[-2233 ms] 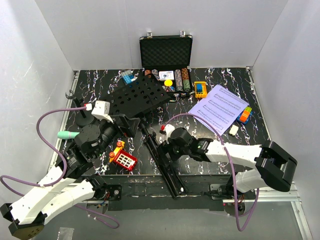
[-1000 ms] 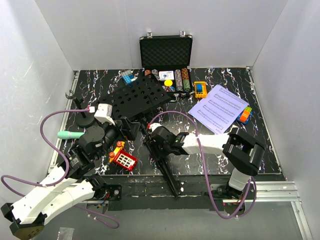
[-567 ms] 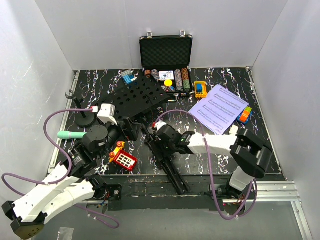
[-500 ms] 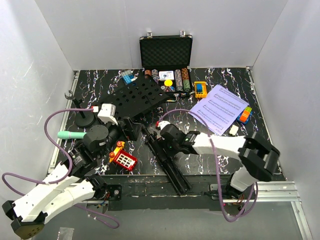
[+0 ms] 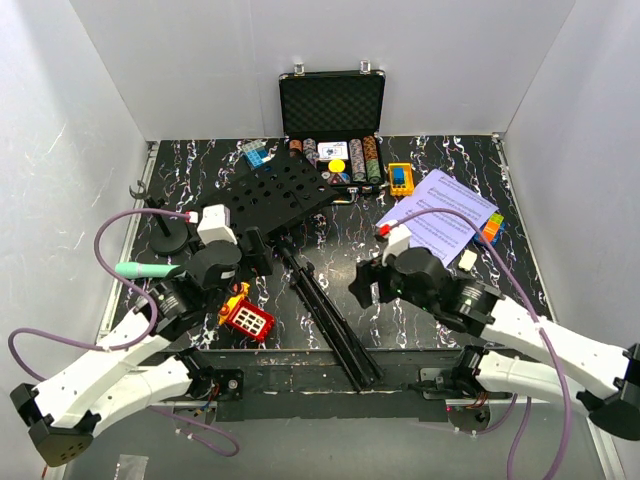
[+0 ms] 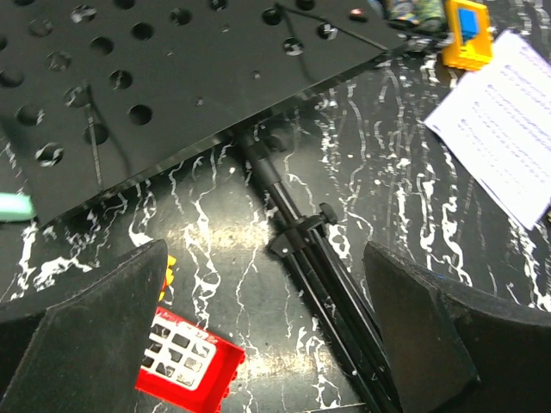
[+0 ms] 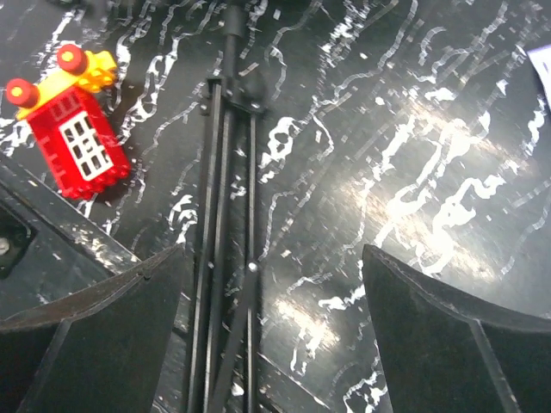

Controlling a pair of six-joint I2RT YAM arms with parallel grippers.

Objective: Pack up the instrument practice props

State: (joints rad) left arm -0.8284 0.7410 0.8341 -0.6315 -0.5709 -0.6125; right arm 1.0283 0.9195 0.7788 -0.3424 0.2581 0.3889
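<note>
— Two grippers over that worktop [image 5: 200, 165], and neither has hold of anything?

— Neither. The left gripper [image 5: 256, 252] is spread wide and empty. It hangs over the music stand [image 5: 275, 190], about where the shaft meets the hole-punched desk [image 6: 172, 95]. The right gripper [image 5: 360, 285] gapes wide too, with nothing in it, just right of the folded legs [image 7: 225, 258]. It does not touch them.

— And the stand itself?

— Lying flat, with the desk toward the far left and the legs running down to the middle of the near edge.

— What about the other props?

— The sheet music [image 5: 440, 215] lies in the far half by the right edge, well apart from the left gripper. The mint-green microphone [image 5: 140, 269] lies by the left edge, close to the left arm, and the little mic stand [image 5: 168, 236] stands just beyond it.

— Anything in a box?

— Only the poker case [image 5: 332, 105] at the middle of the far edge. Its lid is upright and chips [image 5: 352, 155] are stacked in its lower half. A red-and-yellow toy [image 5: 247, 318] sits just left of the legs, near the near edge.
</note>
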